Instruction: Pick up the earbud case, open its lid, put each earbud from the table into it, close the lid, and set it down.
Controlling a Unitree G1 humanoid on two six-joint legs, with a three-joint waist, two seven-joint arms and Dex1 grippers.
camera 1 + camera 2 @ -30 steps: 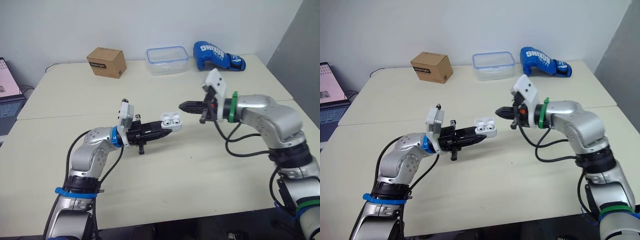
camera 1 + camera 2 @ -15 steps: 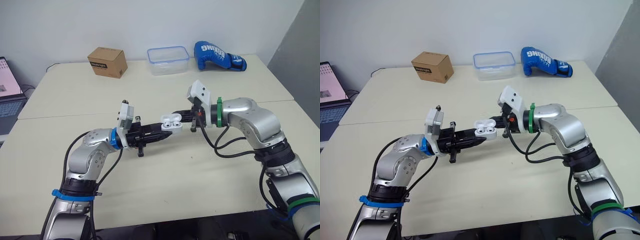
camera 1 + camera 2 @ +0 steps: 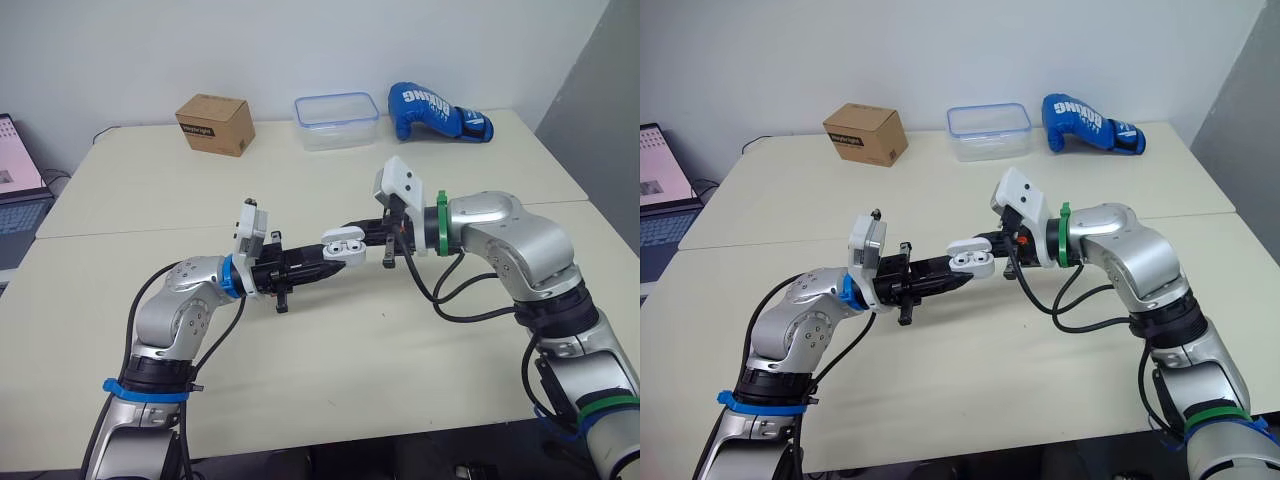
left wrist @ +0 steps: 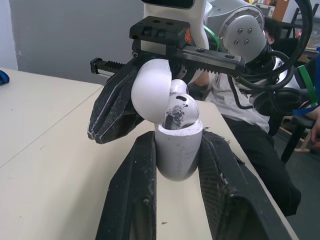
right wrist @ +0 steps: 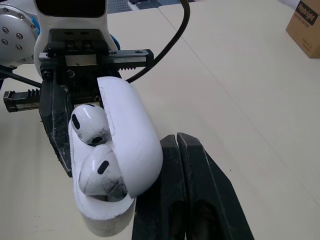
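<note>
A white earbud case (image 3: pixel 341 247) hangs above the middle of the table (image 3: pixel 330 340), and my left gripper (image 3: pixel 334 262) is shut on its lower body. Two white earbuds (image 5: pixel 91 123) (image 5: pixel 101 172) sit in their sockets. The lid (image 5: pixel 131 135) stands partly lowered over them, not shut. My right gripper (image 3: pixel 357 231) is shut with nothing in it, and its tips (image 5: pixel 176 142) press against the back of the lid. In the left wrist view the case (image 4: pixel 177 150) sits between my two fingers (image 4: pixel 131 190), with the right gripper (image 4: pixel 116 107) behind the lid.
Along the far edge of the table stand a cardboard box (image 3: pixel 213 123), a clear plastic container (image 3: pixel 336 120) and a blue boxing glove (image 3: pixel 435 111). A laptop (image 3: pixel 15 190) lies at the left edge. A seated person (image 4: pixel 231 107) is at the near side of the table.
My right gripper has moved left from well clear of the case to its lid. The lid has tipped from fully open to partly lowered. The left gripper has held the case still.
</note>
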